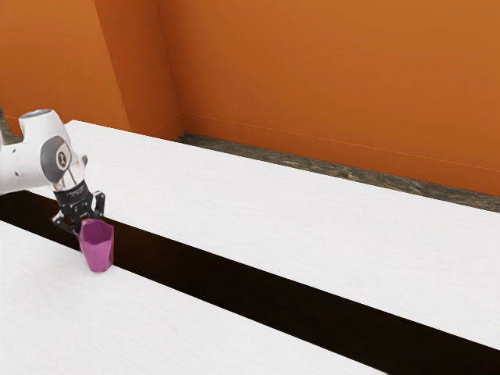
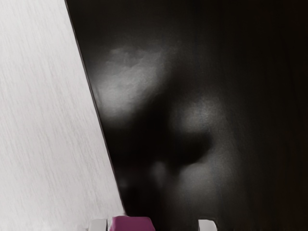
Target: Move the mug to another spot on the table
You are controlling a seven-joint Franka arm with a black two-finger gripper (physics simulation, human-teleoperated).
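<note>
Magenta mug [image 1: 97,245] stands upright on the near white part of the table [image 1: 156,328], right at the edge of a dark strip [image 1: 234,285] that runs across it. My gripper [image 1: 80,218] hovers just above the mug's rim, fingers spread wide and holding nothing. In the wrist view the mug [image 2: 133,224] sits off-centre between my fingertips [image 2: 98,224], close beside one and well apart from the other. I judge that the main risk: if I close from here, the near finger meets the wall first and may shove or tip the mug toward the dark strip. Coming down askew could also catch the rim and knock it over, and a shallow hold might slip on lifting.
</note>
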